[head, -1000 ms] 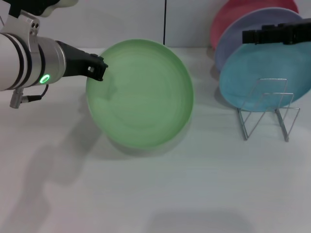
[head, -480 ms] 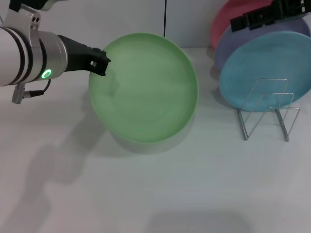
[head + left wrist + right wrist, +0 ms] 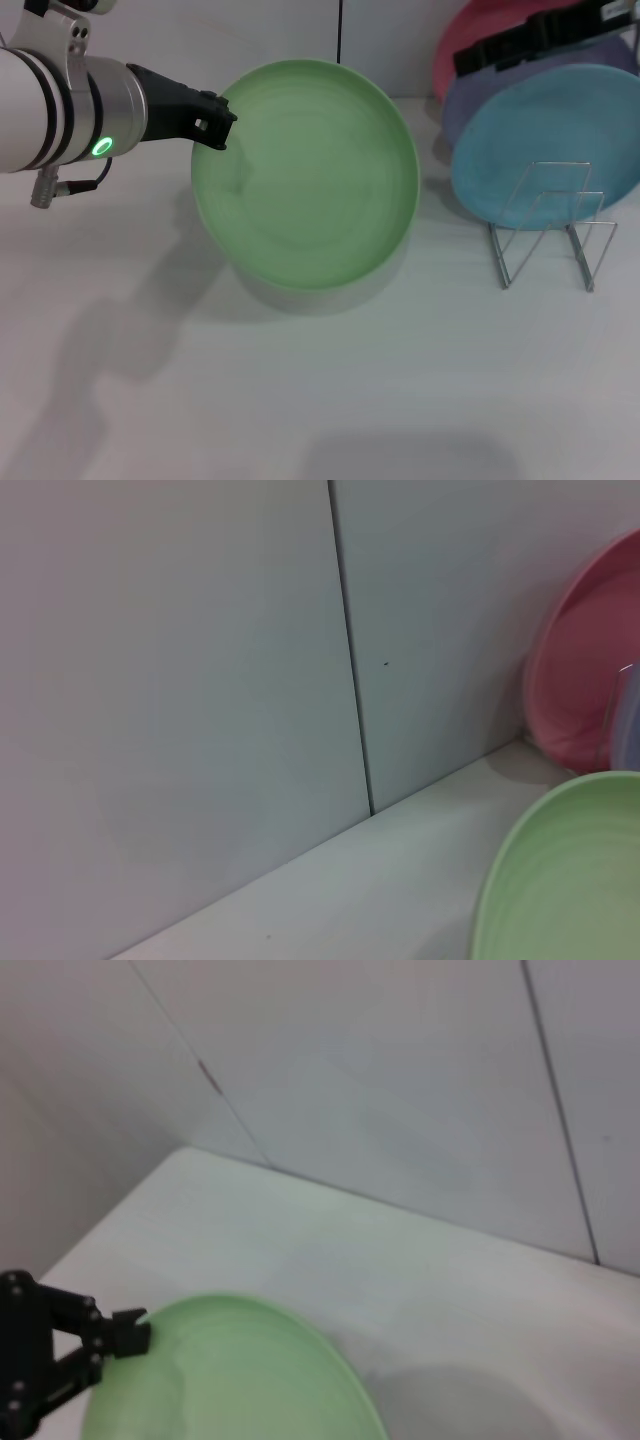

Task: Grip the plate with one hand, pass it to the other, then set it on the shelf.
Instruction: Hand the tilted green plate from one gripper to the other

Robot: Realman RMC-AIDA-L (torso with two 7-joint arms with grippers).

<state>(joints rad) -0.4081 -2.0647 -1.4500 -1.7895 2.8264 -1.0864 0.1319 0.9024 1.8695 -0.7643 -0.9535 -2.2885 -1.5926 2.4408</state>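
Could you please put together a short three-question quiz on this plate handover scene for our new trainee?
1. True or false: the left claw grips the green plate at its rim.
2. Which plate stands frontmost at the wire rack? A) pink plate B) lavender plate C) turquoise plate
3. Fill in: the right claw hangs in front of the ___ plate, apart from the green plate.

Key
1. True; the plate is off the table, a shadow beneath it.
2. C, the turquoise plate; the lavender plate stands behind it.
3. Pink; the pink plate stands rearmost.
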